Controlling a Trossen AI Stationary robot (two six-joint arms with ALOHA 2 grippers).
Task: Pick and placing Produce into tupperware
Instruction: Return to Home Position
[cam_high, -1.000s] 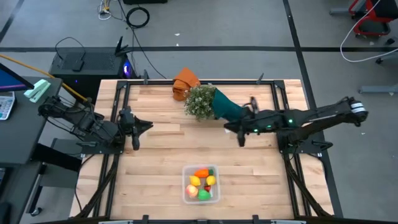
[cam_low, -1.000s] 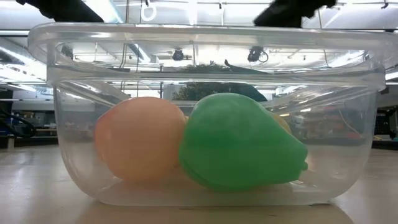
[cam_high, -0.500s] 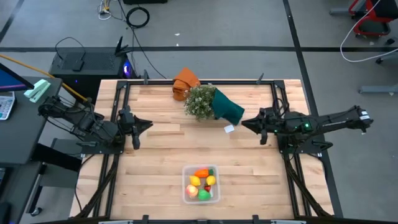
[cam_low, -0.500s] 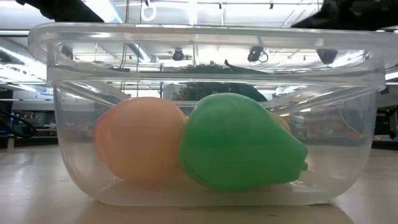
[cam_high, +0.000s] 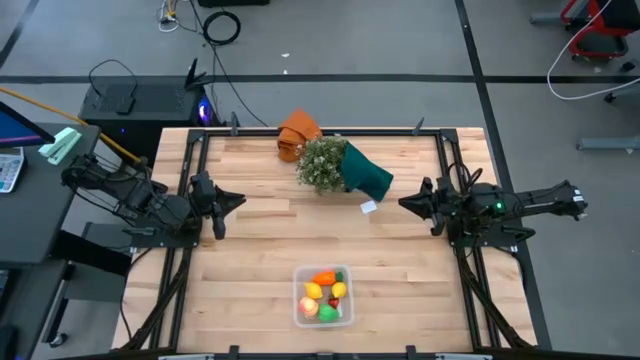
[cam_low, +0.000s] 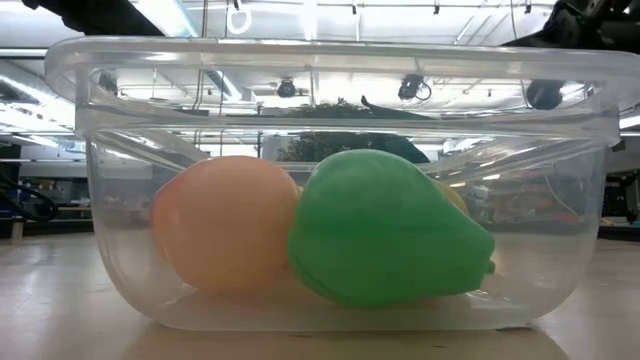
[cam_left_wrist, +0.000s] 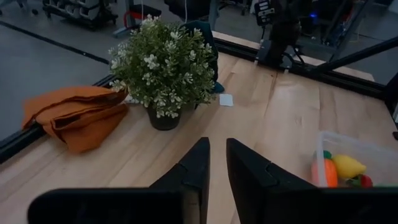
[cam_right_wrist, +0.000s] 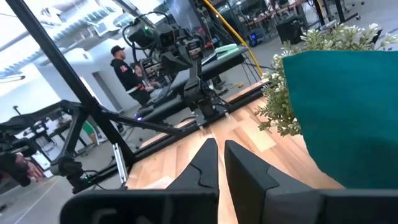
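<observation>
The clear tupperware (cam_high: 323, 296) sits near the table's near edge, and the produce lies inside it. An orange carrot (cam_high: 323, 279), two yellow lemons (cam_high: 338, 290) and a red berry (cam_high: 333, 301) show from above. In the low view a pink-orange peach (cam_low: 225, 225) and a green piece (cam_low: 385, 230) rest on the tupperware's floor (cam_low: 330, 315). My left gripper (cam_high: 238, 200) hovers slightly open at the table's left side. My right gripper (cam_high: 405, 203) hovers shut at the right side, beside the plant. Both are far from the tupperware and hold nothing.
A bushy plant in a dark pot stands upright beside a teal cloth at the far middle of the table. An orange cloth (cam_high: 297, 133) sits at the far edge behind it, and a small white tag (cam_high: 368, 207) lies on the wood. Black frame rails (cam_high: 190, 240) run along both sides.
My right arm has drawn back from beside the plant toward the table's right edge. Its gripper now hangs near the right rail. The produce, the tupperware and my left arm have stayed where they were.
</observation>
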